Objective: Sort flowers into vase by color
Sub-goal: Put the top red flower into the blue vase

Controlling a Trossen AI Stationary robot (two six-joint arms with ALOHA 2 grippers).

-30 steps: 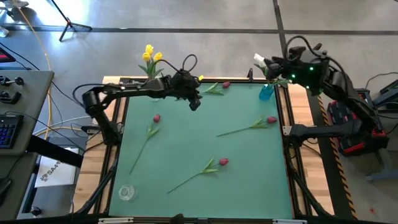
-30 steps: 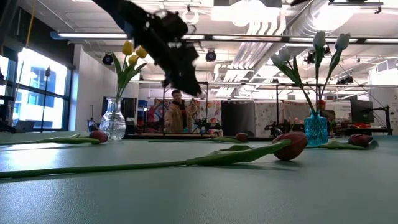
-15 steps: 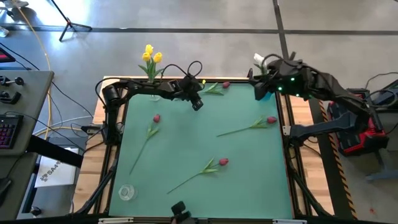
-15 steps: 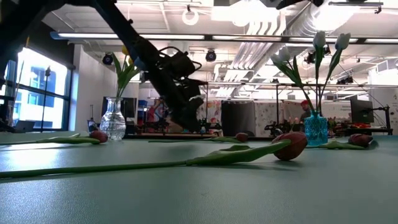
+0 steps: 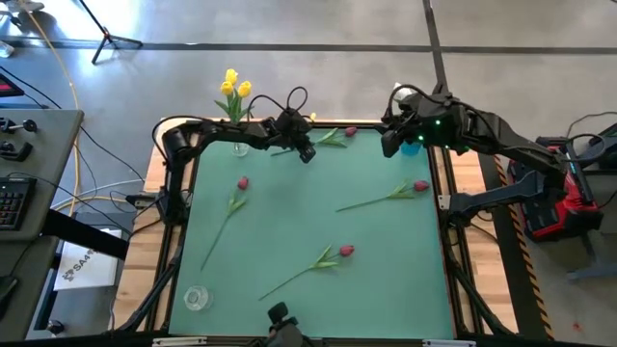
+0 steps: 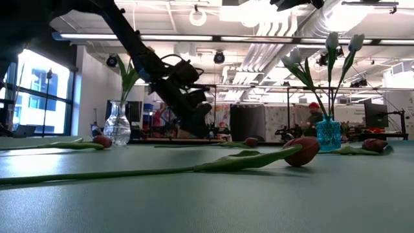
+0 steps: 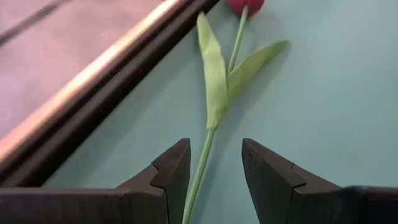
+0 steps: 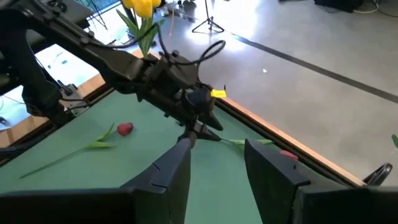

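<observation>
Left gripper [image 5: 306,154] is down at the far edge of the desk [image 5: 318,212], fingers [image 7: 171,171] spread and straddling the stem of a dark red tulip [image 7: 214,87]. The stem runs up between the two fingers without visibly touching either; its leaves and red head lie beyond the fingertips, next to the desk's dark edge rail [image 7: 93,106]. In the high view this flower [image 5: 333,136] lies near the far edge, just right of the gripper.

Right gripper [image 5: 389,145] hovers over the far-right corner near the blue vase [image 6: 328,134], which holds white tulips [image 6: 343,45]. Its fingers [image 8: 177,168] are spread, holding nothing.

Yellow tulips [image 5: 233,87] stand in the clear vase [image 6: 117,126] at the far left. Three more red tulips lie flat on the desk: left [image 5: 231,204], right [image 5: 390,195], near centre [image 5: 318,261]. An empty clear vase [image 5: 196,298] sits at the near-left corner.
</observation>
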